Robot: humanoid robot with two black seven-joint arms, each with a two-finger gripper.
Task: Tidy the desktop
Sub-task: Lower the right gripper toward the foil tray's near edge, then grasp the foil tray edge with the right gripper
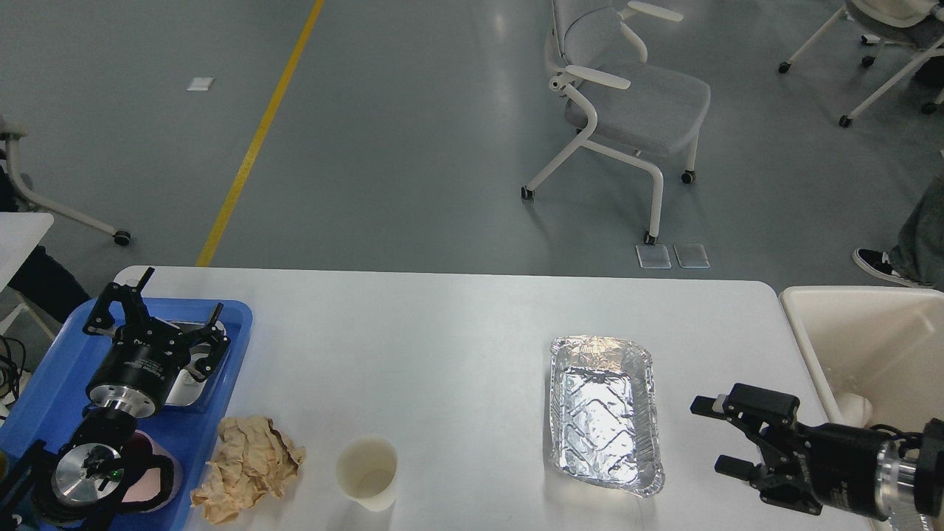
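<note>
The desktop I am working over is a large white rectangular surface with rounded corners, smooth and plain. It lies flat and level, spanning nearly the full width of my head view.

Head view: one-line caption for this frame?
Right gripper open beside foil tray; crumpled paper and cup remain on desktop.

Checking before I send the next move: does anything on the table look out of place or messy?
Yes. A crumpled tan paper wad lies loose on the white desktop, overlapping the blue plastic tray's edge. An empty cream paper cup and a wrinkled foil tray also sit out. Nothing looks spilled.
</note>
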